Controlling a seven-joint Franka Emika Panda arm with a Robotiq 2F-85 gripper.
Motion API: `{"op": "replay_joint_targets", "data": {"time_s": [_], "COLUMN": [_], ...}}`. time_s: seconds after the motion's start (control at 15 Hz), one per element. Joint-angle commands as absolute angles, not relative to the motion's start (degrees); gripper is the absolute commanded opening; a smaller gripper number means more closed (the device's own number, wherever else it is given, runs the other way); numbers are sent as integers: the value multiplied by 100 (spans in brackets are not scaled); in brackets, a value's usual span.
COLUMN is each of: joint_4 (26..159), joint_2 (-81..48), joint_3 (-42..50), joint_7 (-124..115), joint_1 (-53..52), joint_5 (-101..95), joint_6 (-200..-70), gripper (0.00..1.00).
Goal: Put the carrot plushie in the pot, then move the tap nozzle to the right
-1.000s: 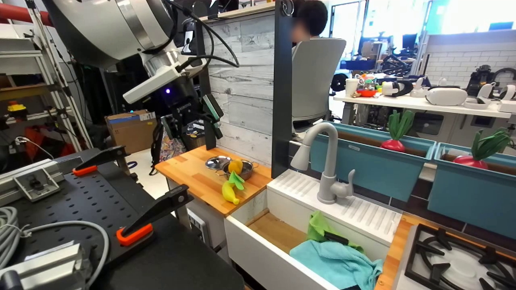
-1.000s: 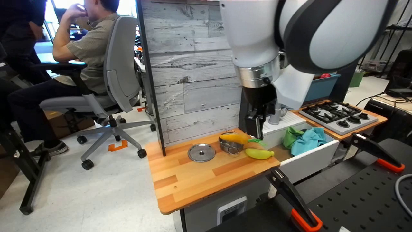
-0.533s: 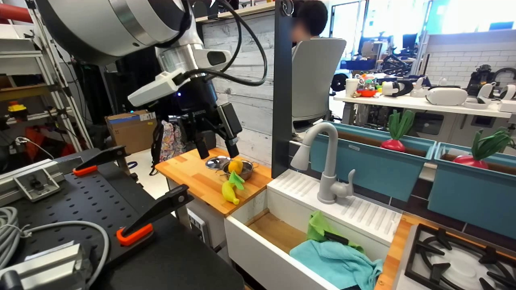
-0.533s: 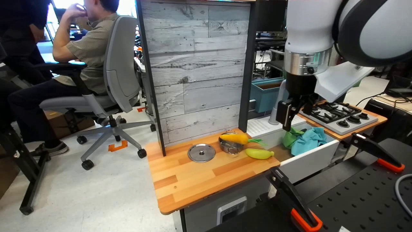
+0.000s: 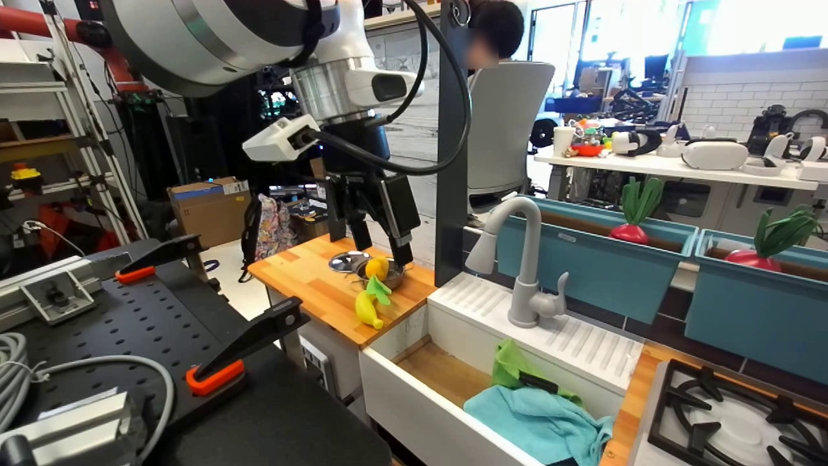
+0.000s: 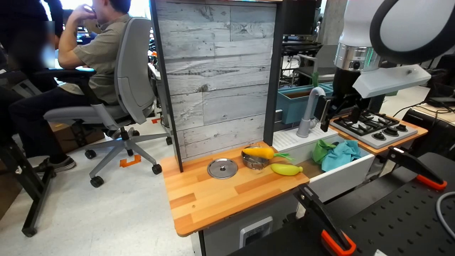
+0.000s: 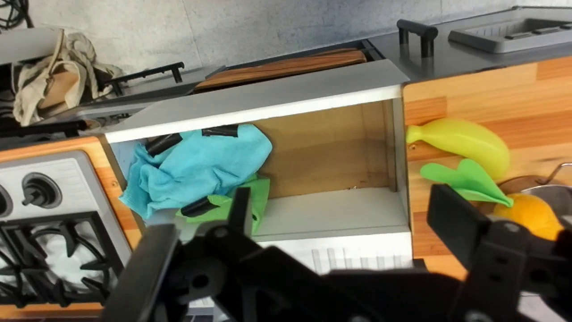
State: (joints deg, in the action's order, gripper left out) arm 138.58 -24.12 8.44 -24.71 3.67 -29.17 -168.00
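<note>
The carrot plushie (image 6: 261, 153), orange with green leaves, rests across the top of the steel pot (image 6: 255, 163), its leaves hanging over the rim. In an exterior view the plushie (image 5: 378, 267) sits on the pot (image 5: 392, 277); it also shows at the right of the wrist view (image 7: 532, 214). The grey tap nozzle (image 5: 482, 252) arches above the sink's back ledge; an exterior view shows the tap (image 6: 308, 112) partly behind a finger. My gripper (image 5: 383, 246) is open and empty, pointing down, raised above the sink area (image 7: 342, 197). The tap is not clear in the wrist view.
A steel lid (image 6: 222, 168) and a yellow banana toy (image 6: 286, 169) lie on the wooden counter (image 6: 213, 199). The sink (image 5: 446, 414) holds blue (image 5: 537, 421) and green cloths. A stove (image 5: 737, 414), teal planters (image 5: 595, 272) and a dark post (image 5: 451, 142) stand around it.
My gripper has moved away from above the pot towards the sink and tap, and twisted around its axis, still pointing roughly down. The carrot plushie, pot and tap have not moved.
</note>
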Motion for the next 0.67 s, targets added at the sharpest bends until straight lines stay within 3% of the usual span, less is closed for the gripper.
{"op": "replay_joint_targets", "data": {"time_s": [0.0,0.6], "joint_4": [13889,13728], "joint_2": [-2421,-2497], "joint_3": [1142,1127], "joint_7": [-1907,-1875], "joint_1": [-59,-213], "joint_5": [-2349,-1787], "joint_6": [-16857,-16797], "gripper": [100,100]}}
